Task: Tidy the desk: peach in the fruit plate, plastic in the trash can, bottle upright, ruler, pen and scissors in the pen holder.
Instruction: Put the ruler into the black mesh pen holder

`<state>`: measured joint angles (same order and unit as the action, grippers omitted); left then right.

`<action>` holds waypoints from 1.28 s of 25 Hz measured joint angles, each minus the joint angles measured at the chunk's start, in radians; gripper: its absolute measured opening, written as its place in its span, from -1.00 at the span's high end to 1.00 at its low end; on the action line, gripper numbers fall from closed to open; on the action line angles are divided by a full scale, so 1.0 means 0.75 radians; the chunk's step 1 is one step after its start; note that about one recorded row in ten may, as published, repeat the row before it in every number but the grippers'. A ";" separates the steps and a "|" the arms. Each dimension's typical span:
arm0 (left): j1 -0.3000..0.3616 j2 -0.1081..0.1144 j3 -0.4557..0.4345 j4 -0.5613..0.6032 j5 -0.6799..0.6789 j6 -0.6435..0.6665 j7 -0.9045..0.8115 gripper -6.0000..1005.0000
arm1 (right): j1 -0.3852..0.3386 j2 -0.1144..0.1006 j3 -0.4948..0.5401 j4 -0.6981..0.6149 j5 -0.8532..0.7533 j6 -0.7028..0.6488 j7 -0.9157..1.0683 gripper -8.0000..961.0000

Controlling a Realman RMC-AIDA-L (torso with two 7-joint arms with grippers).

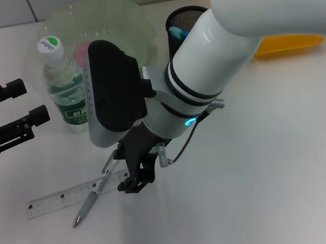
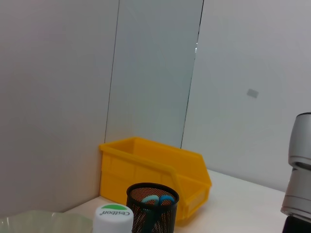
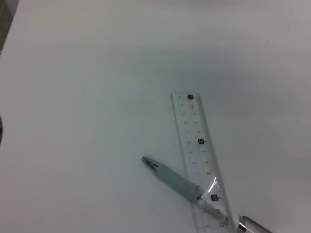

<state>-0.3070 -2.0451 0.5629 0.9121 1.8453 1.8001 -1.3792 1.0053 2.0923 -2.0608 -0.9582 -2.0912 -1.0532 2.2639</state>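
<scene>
A white desk [image 1: 267, 174] is backed by pale wall panels. The pen [image 1: 92, 200] is partly hidden by the right gripper [image 1: 135, 175]; it is not gripped. The left gripper [image 1: 21, 104] is spread wide.

The white right arm [image 1: 241, 32] has black ring seams, a blue light, and seemingly a thin cable.

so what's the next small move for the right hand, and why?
Probably lower a touch and close on the pen. The right hand sits low over the spot where the pen crosses the ruler; both lie flat on the desk, out of the pen holder. Its fingers are partly open. The left hand is open, off to the side.
</scene>
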 joint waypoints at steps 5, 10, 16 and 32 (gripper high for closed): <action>0.002 -0.001 0.000 -0.002 0.000 0.001 0.005 -0.47 | 0.022 0.000 -0.020 0.027 -0.001 0.012 -0.005 -0.23; 0.002 -0.002 0.000 -0.003 0.000 0.000 0.006 -0.47 | 0.026 0.000 -0.080 0.031 -0.002 0.049 -0.006 -0.23; -0.001 -0.002 0.000 -0.003 0.000 -0.002 0.006 -0.47 | 0.027 0.000 -0.132 0.029 0.006 0.096 -0.003 -0.23; -0.008 -0.002 -0.001 0.007 0.000 -0.012 0.006 -0.47 | 0.034 0.000 -0.204 0.023 0.031 0.142 0.001 -0.23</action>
<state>-0.3130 -2.0463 0.5623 0.9177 1.8454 1.7911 -1.3744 1.0307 2.0922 -2.2141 -0.9406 -2.0682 -0.9464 2.2646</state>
